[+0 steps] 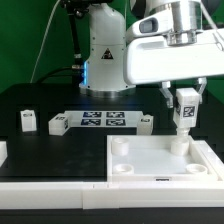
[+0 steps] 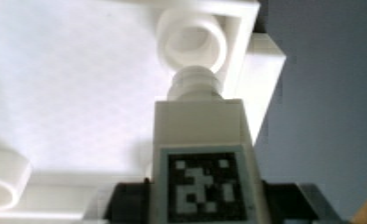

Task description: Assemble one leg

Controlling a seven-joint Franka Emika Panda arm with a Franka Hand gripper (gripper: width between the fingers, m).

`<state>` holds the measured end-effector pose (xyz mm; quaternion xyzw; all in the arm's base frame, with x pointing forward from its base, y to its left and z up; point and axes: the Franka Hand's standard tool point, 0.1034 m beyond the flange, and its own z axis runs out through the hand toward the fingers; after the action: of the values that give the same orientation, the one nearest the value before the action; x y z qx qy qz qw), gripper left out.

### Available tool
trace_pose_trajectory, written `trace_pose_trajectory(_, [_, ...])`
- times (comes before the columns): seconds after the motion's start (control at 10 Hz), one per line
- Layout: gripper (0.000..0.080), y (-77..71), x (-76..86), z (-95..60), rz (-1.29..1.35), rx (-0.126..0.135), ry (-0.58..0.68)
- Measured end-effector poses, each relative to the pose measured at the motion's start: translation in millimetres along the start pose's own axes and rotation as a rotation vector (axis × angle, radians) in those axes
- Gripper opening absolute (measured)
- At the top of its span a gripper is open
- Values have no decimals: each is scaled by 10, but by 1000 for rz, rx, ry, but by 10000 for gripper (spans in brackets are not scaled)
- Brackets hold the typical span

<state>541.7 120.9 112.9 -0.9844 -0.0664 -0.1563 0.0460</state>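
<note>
— What is lying on the black tabletop [image 1: 40, 100]?
— The marker board [image 1: 100, 120] is sitting mid-table. Small white blocks are standing beside it: two [image 1: 27, 121] [image 1: 57, 125] toward the exterior view's left, one [image 1: 145, 122] at its right end. A large flat white square piece [image 1: 155, 160] is resting nearer the camera.

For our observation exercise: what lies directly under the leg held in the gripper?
A round corner socket of the white square piece lies under the leg. Whether its tip touches is hidden.

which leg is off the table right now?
The leg clamped upright in the gripper, at the exterior view's right, its peg over a corner socket of the square piece. The other legs sit on the black table near the marker board.
</note>
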Motion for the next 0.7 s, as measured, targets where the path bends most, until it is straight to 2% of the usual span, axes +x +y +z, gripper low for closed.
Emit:
trace_pose_trajectory(0.2, [290,-6,-69,37,-2,-1,2])
trace_pose_trajectory(0.5, [290,8,-60,47,-11,-1,5])
trace_pose_trajectory(0.6, [290,66,-44,90,-35,-5,15])
trace_pose_trajectory(0.7, [290,50,64,96,-32,-1,8])
